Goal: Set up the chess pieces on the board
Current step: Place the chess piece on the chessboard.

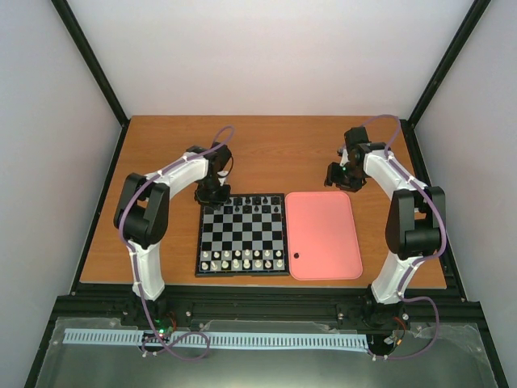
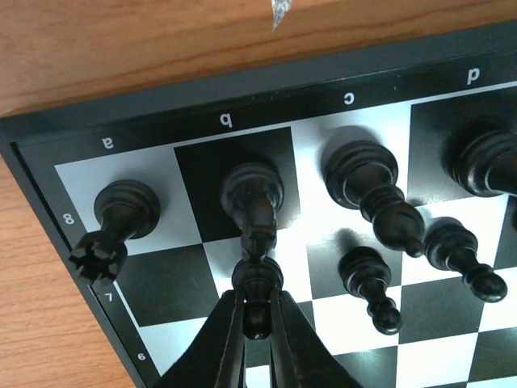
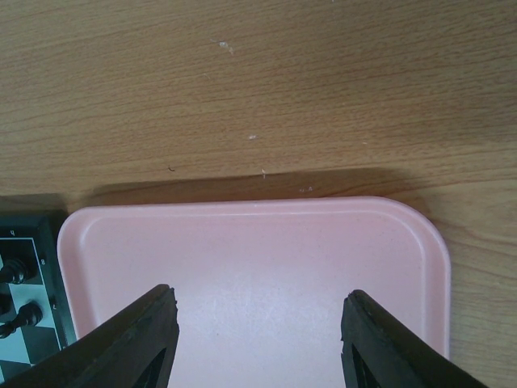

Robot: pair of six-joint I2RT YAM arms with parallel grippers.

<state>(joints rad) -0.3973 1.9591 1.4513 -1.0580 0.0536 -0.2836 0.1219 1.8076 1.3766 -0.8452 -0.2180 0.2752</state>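
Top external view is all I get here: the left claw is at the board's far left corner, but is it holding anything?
Observer: Yes. The left wrist view shows the left claw closed on a black pawn at b7, right in front of the knight.
Operator: Is the square beside it filled?
Observer: No. The a7 square is bare, and the rook stands on a8.
Operator: And the right claw?
Observer: The right claw is open by the far edge of the pink tray, with nothing between its fingers.
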